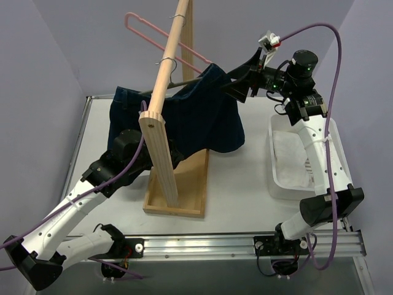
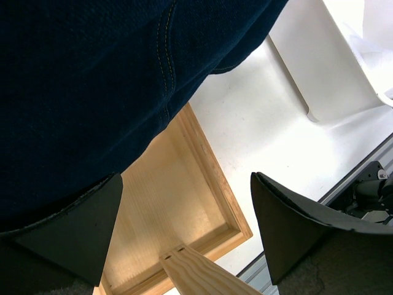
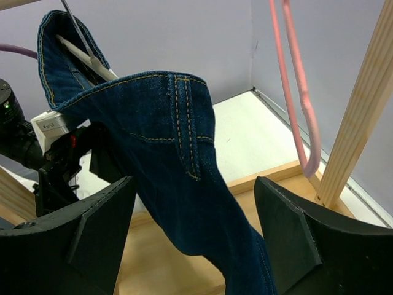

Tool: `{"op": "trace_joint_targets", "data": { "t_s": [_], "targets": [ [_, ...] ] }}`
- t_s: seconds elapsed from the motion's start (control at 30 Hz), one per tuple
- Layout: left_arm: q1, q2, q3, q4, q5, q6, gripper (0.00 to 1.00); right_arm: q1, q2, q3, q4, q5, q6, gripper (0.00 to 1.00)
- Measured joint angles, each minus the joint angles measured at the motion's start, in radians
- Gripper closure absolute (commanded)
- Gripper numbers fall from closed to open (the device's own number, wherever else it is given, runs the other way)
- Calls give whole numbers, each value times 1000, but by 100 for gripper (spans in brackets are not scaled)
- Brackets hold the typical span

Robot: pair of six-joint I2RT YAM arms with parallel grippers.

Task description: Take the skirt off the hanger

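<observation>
A dark skirt [image 1: 196, 117] hung on a hanger [image 1: 184, 80] from the rail [image 1: 166, 77]. The right gripper [image 1: 232, 86] was by its waistband at two o'clock, and the left gripper [image 1: 138, 150] sat at its seven o'clock hem. A white bin [image 1: 274, 161] lay at four o'clock.

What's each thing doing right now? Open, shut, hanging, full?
Skirt: hanging on its hanger, not off yet.
Hanger: hooked on the wooden rail.
Pink hanger: bare.
Left gripper: open, under the skirt.
Right gripper: open, fingers either side of the skirt.
Bin: holds white cloth.
</observation>
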Motion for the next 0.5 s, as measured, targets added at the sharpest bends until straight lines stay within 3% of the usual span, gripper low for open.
{"op": "trace_joint_targets", "data": {
  "t_s": [0.5],
  "targets": [
    [0,-5,-6,0,4,0,6,48,0,-99,-36,-4,-60,30]
  ]
}}
